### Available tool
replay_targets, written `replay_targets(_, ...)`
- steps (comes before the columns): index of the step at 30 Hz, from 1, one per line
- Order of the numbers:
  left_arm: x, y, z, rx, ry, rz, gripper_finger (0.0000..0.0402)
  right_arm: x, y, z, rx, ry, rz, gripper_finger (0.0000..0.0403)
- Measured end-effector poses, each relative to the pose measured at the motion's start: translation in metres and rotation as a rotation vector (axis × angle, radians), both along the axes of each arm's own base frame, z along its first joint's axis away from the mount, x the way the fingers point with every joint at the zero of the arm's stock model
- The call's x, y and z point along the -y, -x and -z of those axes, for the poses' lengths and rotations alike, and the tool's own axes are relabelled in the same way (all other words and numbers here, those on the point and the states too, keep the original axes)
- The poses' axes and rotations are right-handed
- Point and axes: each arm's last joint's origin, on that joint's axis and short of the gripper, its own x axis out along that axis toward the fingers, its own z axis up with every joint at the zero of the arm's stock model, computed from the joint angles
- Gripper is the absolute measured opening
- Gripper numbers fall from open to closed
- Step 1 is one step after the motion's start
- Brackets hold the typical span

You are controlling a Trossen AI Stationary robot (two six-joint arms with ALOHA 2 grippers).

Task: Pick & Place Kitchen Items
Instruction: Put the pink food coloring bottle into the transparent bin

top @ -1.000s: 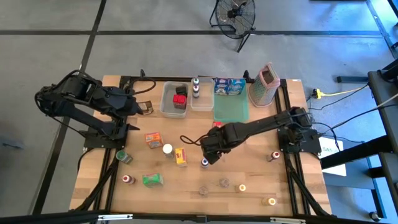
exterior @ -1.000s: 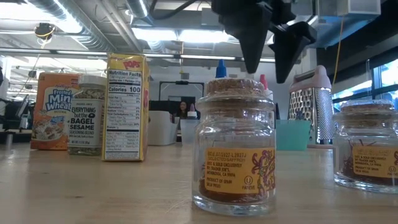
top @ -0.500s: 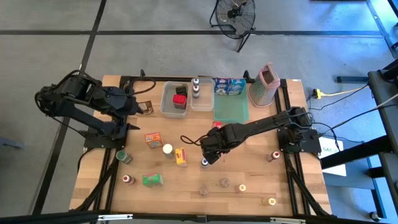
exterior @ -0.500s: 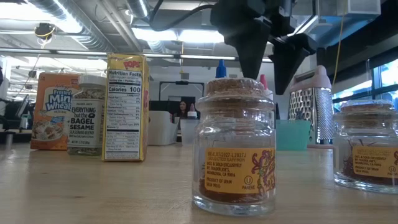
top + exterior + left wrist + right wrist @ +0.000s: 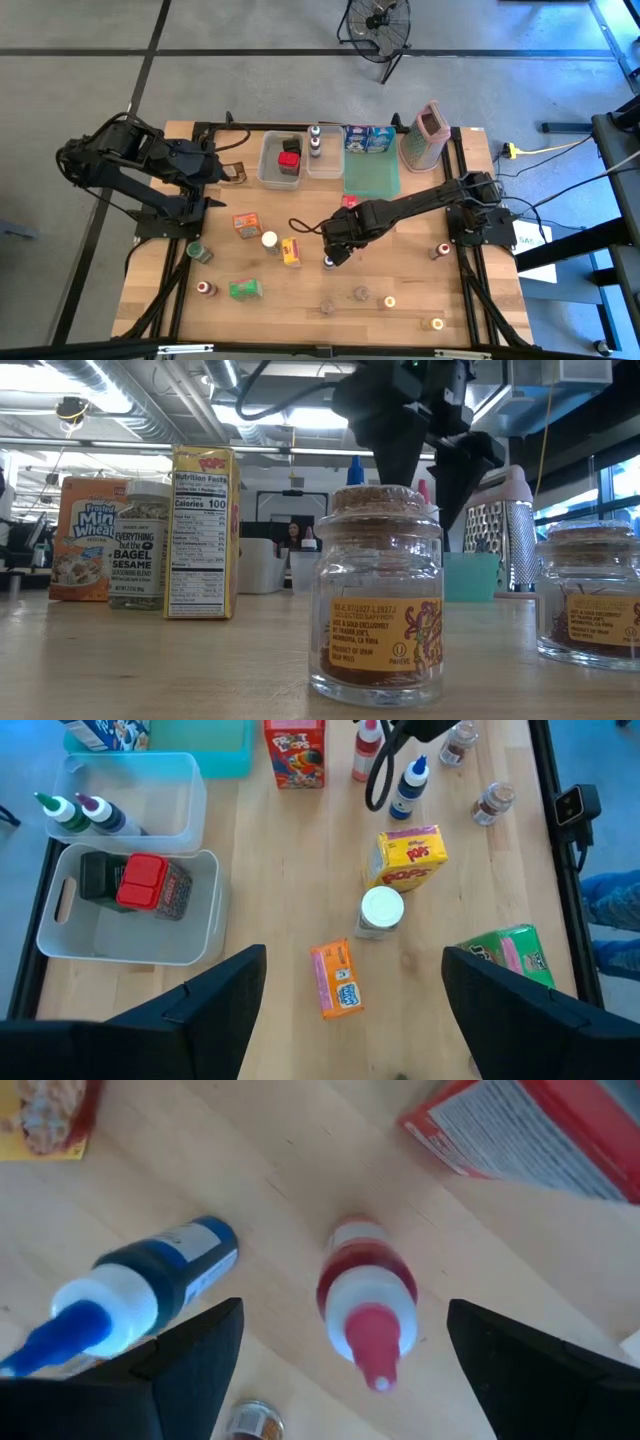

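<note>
My right gripper [image 5: 345,1308] is open and points down over the middle of the table [image 5: 335,248]. Its fingers stand on either side of a small red-capped bottle [image 5: 365,1305] without touching it. The bottle stands upright on its base. A blue-capped bottle [image 5: 150,1290] stands just beside it [image 5: 328,262], outside one finger. In the low view the right gripper [image 5: 425,472] hangs behind a cork-topped jar [image 5: 380,595]. My left gripper [image 5: 350,1020] waits open near the table's far left [image 5: 225,172], touching nothing.
A red box [image 5: 540,1130] lies just past the bottles. A yellow box [image 5: 290,251], a white-lidded jar [image 5: 269,240], an orange box [image 5: 246,223] and a green box [image 5: 245,289] sit left of them. Small jars [image 5: 360,294] line the near edge. Two tubs [image 5: 281,160], a green tray [image 5: 371,172] and a grater [image 5: 425,135] stand at the far edge.
My right gripper has shifted a little toward the table's left and sunk slightly over the two small bottles, staying open. No object has moved.
</note>
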Motion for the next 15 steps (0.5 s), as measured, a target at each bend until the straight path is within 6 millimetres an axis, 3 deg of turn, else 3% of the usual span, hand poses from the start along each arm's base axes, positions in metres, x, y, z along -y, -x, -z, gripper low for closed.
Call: replay_targets(15,0.0,0.0,0.0,0.0,0.007,-0.009,0.0299,0.0006,0.0022,0.0099,-0.004,0.011,-0.007,0.0352)
